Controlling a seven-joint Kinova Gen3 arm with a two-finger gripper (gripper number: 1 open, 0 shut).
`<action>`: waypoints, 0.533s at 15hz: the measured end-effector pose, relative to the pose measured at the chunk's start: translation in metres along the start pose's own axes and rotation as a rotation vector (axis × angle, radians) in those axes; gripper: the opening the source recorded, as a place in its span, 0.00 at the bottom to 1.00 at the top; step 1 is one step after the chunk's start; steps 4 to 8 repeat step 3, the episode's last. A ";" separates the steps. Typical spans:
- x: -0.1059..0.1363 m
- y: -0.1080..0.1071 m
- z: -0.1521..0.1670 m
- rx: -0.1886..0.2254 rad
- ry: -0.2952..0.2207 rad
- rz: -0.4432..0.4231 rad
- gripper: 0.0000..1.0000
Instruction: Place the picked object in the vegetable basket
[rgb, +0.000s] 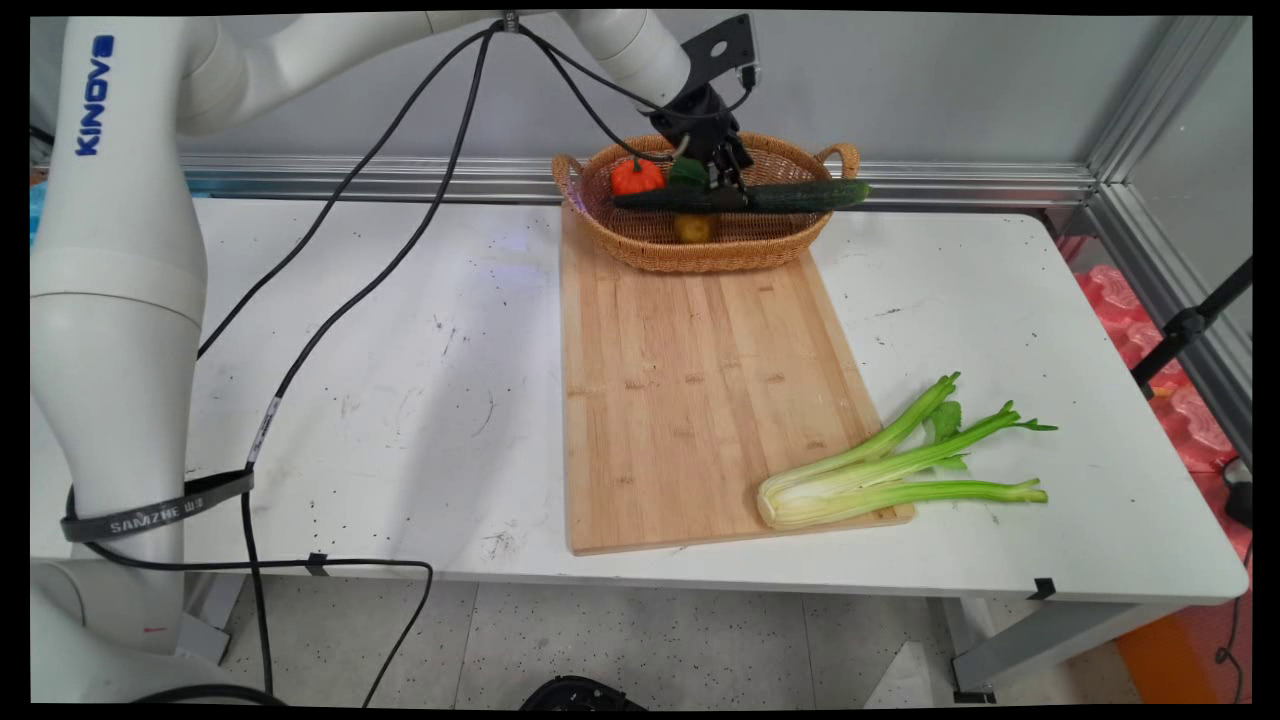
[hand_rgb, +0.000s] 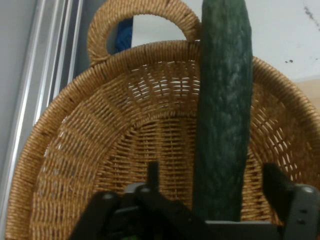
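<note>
Main view: end effector (rgb: 728, 178) down inside the basket (rgb: 640, 245), at its far side, open around the cucumber (rgb: 800, 195). Cucumber lying level across the basket, its right end sticking out past the basket's right rim, below the right handle. Small orange pumpkin (rgb: 637, 177) in the basket's left part, just left of the end effector; a dark green thing (rgb: 687, 171) between pumpkin and end effector, not clear what. A yellowish round thing (rgb: 693, 229) low in the basket, under the cucumber. Basket standing on the far end of the cutting board (rgb: 690, 400), on the white bench (rgb: 400, 380). Celery (rgb: 880, 470) well apart from the basket, at the board's near right corner, base on the board, stalks reaching out over the bench.

Hand view: cucumber (hand_rgb: 224, 110) running straight up from between the two fingers (hand_rgb: 285, 192) and out over the basket's rim, beside the handle. Fingers standing on either side of it, not clamped on it. Woven wall of the basket (hand_rgb: 100, 150) filling most of the picture behind.
</note>
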 end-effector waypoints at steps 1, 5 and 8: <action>0.000 0.000 0.000 -0.004 0.001 -0.003 1.00; -0.001 0.001 0.000 -0.011 0.003 -0.008 1.00; -0.001 0.001 0.000 -0.011 0.003 -0.008 1.00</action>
